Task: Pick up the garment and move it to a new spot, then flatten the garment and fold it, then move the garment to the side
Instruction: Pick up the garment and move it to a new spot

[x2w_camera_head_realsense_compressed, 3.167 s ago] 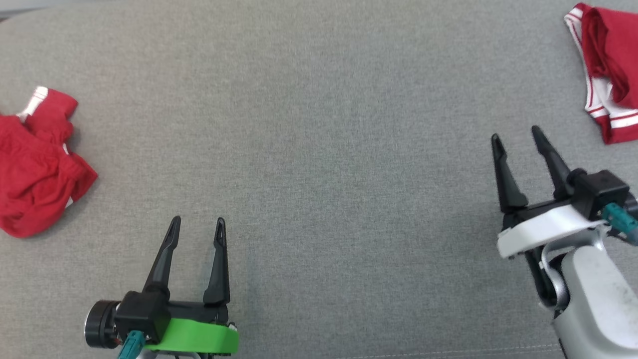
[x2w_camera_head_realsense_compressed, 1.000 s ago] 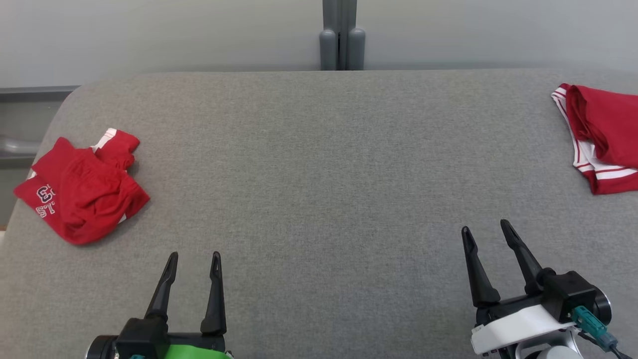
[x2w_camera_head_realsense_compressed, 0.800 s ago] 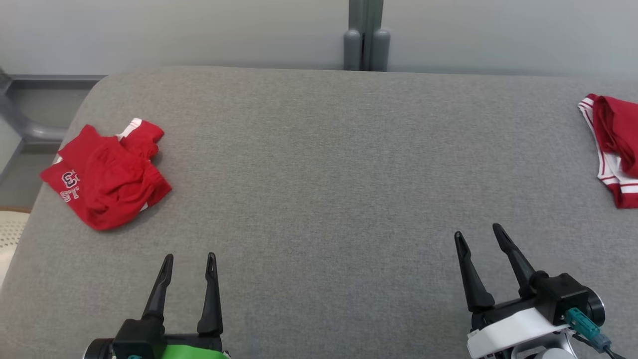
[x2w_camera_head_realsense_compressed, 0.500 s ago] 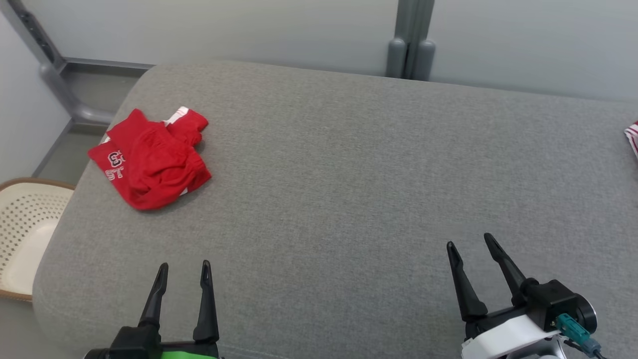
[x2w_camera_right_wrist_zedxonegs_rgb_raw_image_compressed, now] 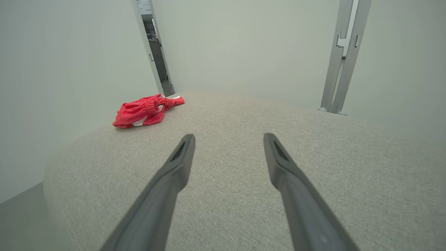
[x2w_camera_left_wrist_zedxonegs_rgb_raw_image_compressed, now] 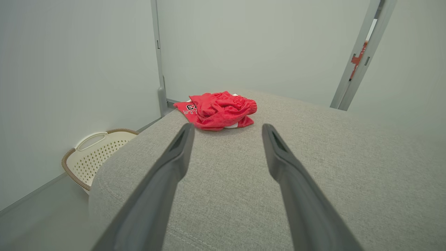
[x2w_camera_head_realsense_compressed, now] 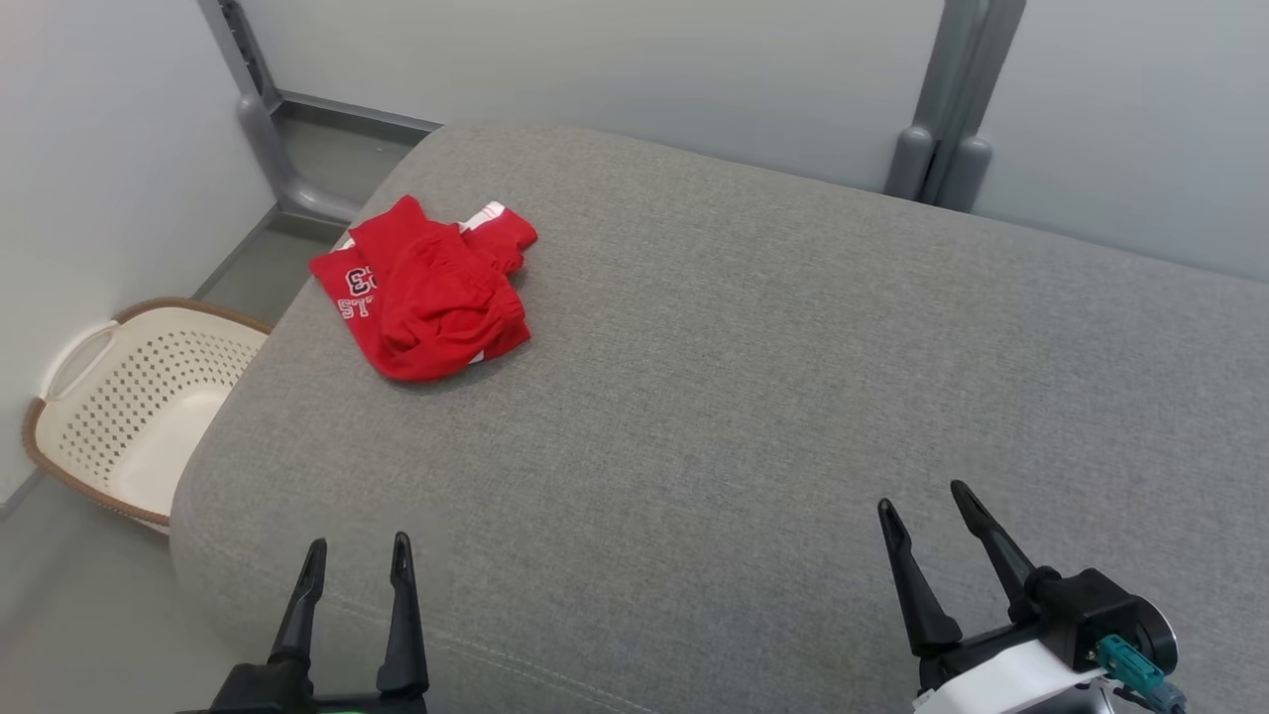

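Crumpled red cloth garment [x2w_camera_head_realsense_compressed: 426, 293] with white trim and lettering lies near the far left corner of the grey fabric bench [x2w_camera_head_realsense_compressed: 744, 377]. Your left gripper [x2w_camera_head_realsense_compressed: 359, 540] hovers over the near left edge, fingers spread and empty. Your right gripper [x2w_camera_head_realsense_compressed: 920, 495], over the near right edge, is likewise parted and holds nothing. Both are well apart from the garment. A cream perforated plastic basket [x2w_camera_head_realsense_compressed: 149, 387] sits on the floor [x2w_camera_head_realsense_compressed: 59, 615] beside the bench's left edge.

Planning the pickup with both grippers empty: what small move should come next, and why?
Probably reach the left gripper forward toward the red garment: it lies near the grey cushion's far left corner, straight ahead in that wrist view, while the right gripper sits farther away.
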{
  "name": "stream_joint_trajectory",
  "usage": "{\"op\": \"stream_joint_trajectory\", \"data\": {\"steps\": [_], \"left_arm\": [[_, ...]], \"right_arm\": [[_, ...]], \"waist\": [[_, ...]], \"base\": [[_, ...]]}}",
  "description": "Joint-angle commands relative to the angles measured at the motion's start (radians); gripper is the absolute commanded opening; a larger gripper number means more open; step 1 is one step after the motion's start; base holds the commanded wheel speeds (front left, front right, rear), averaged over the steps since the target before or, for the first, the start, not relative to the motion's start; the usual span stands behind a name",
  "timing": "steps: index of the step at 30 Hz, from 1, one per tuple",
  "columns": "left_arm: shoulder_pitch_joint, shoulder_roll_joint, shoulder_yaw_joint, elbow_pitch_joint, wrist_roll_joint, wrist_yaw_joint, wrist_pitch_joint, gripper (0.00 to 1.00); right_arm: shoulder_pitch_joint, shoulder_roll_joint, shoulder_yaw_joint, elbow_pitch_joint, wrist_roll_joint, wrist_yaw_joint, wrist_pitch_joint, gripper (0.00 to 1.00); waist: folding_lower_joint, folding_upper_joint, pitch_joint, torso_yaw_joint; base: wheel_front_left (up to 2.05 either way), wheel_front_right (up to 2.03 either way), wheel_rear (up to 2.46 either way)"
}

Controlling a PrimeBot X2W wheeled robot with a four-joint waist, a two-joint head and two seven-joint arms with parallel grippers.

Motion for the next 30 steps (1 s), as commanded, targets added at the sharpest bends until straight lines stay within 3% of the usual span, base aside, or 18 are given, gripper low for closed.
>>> {"op": "stream_joint_trajectory", "data": {"steps": [1,17,23,30], "left_arm": [[0.018,0.001,0.006,-0.004,-0.004,0.004,0.000,1.00],[-0.069,0.001,0.032,-0.022,-0.006,0.023,0.000,1.00],[-0.264,0.001,0.099,0.007,0.027,-0.027,0.000,1.00],[-0.633,0.079,0.125,0.299,0.030,-0.096,0.050,1.00]], "right_arm": [[0.011,-0.003,0.000,0.002,0.003,0.000,-0.003,1.00],[-0.039,-0.035,0.004,-0.004,-0.011,0.000,-0.003,1.00],[-0.096,-0.089,-0.003,-0.024,-0.032,0.000,-0.003,1.00],[-0.170,-0.169,-0.005,-0.043,-0.047,0.000,-0.003,1.00]], "waist": [[0.0000,0.0000,-0.004,0.029],[0.0000,0.0000,0.089,0.043],[0.0000,0.0000,0.226,0.020],[0.0000,0.0000,0.385,-0.015]], "base": [[0.00,0.00,0.00],[0.00,0.00,0.00],[0.00,0.00,0.00],[0.00,0.00,0.00]]}}
